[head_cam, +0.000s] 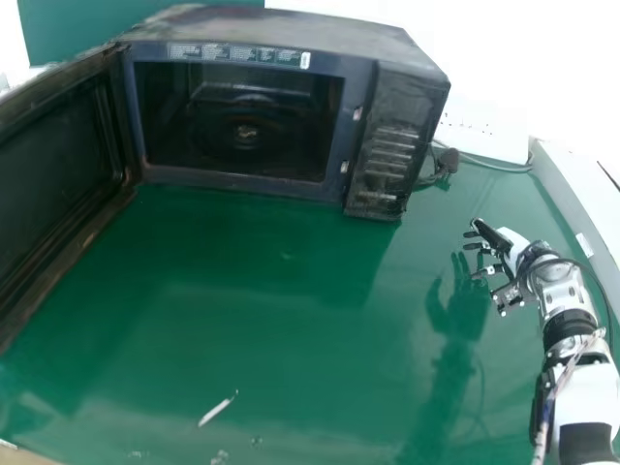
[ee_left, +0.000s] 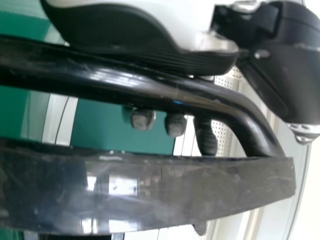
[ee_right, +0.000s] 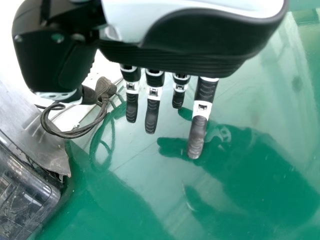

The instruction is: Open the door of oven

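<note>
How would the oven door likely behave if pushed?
The door looks stiff, judging by its thick frame. It would probably swing rather than slide, being joined along one side of the oven. Its smooth, glossy handle might be slippery.

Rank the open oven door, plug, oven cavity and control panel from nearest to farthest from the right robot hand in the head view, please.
1. Plug, by the oven's right side
2. Control panel, on the oven's right front
3. Oven cavity, left of the panel
4. Oven door, open at the view's left
</note>
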